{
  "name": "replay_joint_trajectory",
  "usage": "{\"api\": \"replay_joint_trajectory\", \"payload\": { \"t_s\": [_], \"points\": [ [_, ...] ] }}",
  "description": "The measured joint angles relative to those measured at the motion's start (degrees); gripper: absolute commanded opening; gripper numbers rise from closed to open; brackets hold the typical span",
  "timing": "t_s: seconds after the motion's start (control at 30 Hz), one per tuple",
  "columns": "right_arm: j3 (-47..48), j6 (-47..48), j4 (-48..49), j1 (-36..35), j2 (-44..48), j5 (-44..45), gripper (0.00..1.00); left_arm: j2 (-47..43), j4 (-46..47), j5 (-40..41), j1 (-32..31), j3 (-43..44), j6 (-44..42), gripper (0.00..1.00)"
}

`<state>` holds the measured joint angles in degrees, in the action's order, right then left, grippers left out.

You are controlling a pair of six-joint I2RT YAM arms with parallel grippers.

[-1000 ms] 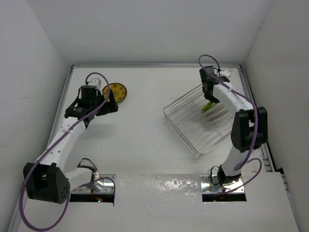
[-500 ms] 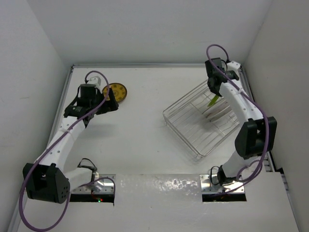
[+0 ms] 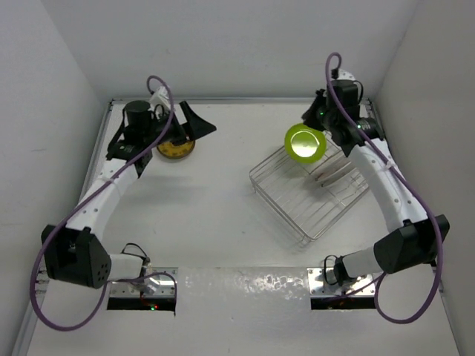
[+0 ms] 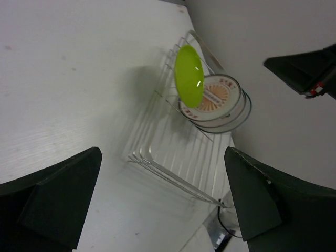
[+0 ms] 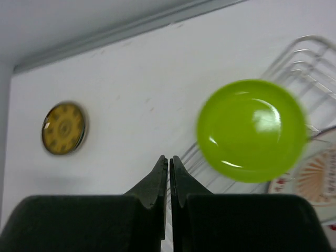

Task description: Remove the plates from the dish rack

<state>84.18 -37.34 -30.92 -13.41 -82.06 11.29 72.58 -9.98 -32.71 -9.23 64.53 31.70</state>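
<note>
The lime green plate (image 3: 305, 143) is tilted face-up over the far edge of the wire dish rack (image 3: 297, 200). In the right wrist view the plate (image 5: 252, 128) is blurred and lies to the right of my right gripper (image 5: 169, 157), whose jaws are closed together with nothing between them. Two white plates with orange centres (image 4: 215, 100) lean in the rack (image 4: 173, 157), behind the green plate (image 4: 189, 76). The yellow-orange plate (image 3: 176, 148) lies flat at far left, partly under my left gripper (image 3: 194, 126), which is wide open and empty (image 4: 163, 152).
White walls close the table on the left, back and right. The rack sits at an angle near the right wall. The yellow-orange plate also shows in the right wrist view (image 5: 64, 127). Both arm bases stand at the near edge.
The right arm rose from the rack and the green plate came up from edge-on to face-on, now beside the closed jaws. The left arm lifted and swung its open gripper to the right.
</note>
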Motion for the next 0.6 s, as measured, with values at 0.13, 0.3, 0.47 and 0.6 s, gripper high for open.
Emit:
{"api": "replay_joint_trajectory", "payload": {
  "t_s": [0.13,0.3,0.47,0.6],
  "points": [
    [-2.5,1.7,3.1,-4.7,-1.1,-6.6,0.01,5.7,2.9,-2.9,-3.8,0.7,2.6,1.00],
    [-3.6,2.8,3.0,-5.0,-1.2,-5.1,0.30,6.6,2.8,-1.8,-4.9,0.6,3.1,1.00],
    [-2.9,4.1,0.7,-2.7,-2.1,-3.7,0.72,6.4,1.7,-0.1,-4.8,0.6,2.3,1.00],
    [-1.8,2.7,-2.0,1.8,-4.7,-3.8,0.88,4.8,-2.0,3.1,-4.8,0.4,0.1,1.00]
  ]
}}
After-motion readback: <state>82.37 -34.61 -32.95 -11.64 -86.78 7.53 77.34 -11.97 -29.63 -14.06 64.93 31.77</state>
